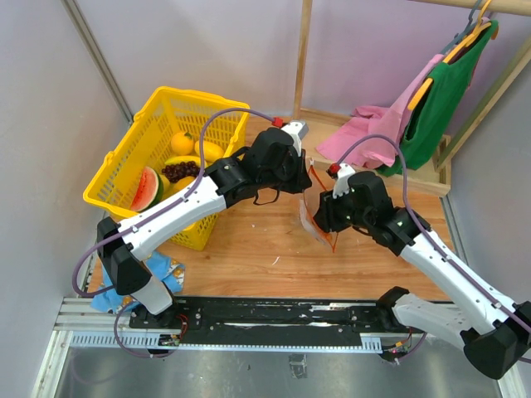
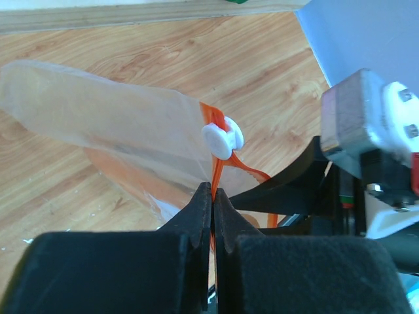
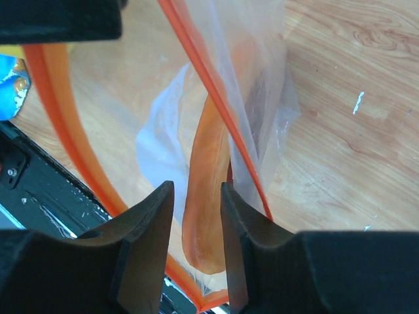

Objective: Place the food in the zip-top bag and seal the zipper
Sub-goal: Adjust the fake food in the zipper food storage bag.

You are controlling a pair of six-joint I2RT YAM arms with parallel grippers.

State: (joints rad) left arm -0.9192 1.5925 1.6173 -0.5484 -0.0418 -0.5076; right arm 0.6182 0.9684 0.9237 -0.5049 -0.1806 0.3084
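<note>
The clear zip-top bag (image 1: 311,217) hangs between my two grippers above the wooden table. My left gripper (image 2: 213,191) is shut on the red zipper strip (image 2: 217,171) just below the white slider (image 2: 222,137); in the top view it (image 1: 303,178) is at the bag's upper edge. My right gripper (image 3: 198,190) is open at the bag's open mouth, with a long orange food piece (image 3: 206,196) lying inside the bag beyond its fingers. The red strip (image 3: 216,111) runs on both sides. A watermelon wedge (image 1: 147,189), banana (image 1: 184,162), round orange fruit (image 1: 182,143) and dark pieces (image 1: 178,171) lie in the basket.
The yellow plastic basket (image 1: 124,157) stands at the left under my left arm. Pink cloth (image 1: 365,137) and a green garment (image 1: 444,91) hang at the back right by a wooden frame. A blue packet (image 1: 166,269) lies near the left base. A black rail (image 1: 274,315) runs along the front.
</note>
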